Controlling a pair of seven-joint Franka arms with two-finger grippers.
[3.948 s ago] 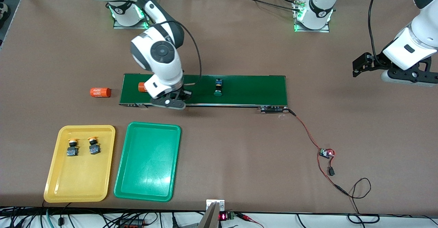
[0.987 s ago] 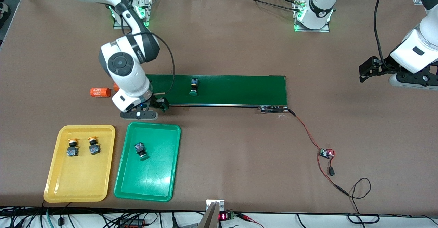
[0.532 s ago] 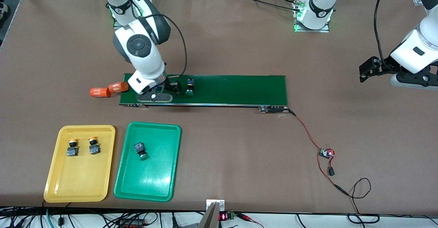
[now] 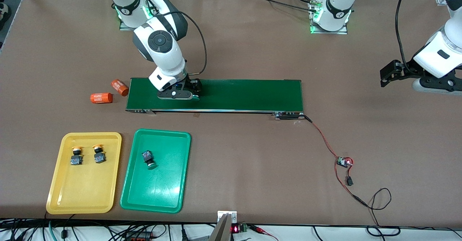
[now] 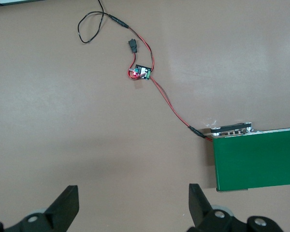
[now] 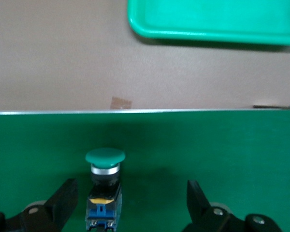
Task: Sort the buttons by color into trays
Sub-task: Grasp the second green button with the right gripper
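On the dark-green belt lies a green-capped button. My right gripper stands open astride it, the button's blue body close to one finger. From the front, that gripper hides the button. The green tray holds one green-capped button. Two yellow-capped buttons lie in the yellow tray. My left gripper waits open over bare table at the left arm's end, with nothing between its fingers.
Two orange cylinders with white digits lie on the table off the belt's end, toward the right arm's side. A red-black wire runs from the belt's motor end to a small circuit board.
My right gripper has moved from near the green tray onto the belt and now straddles the green-capped button, which rode toward it. An orange cylinder rolled off the belt's end, nudging the other.
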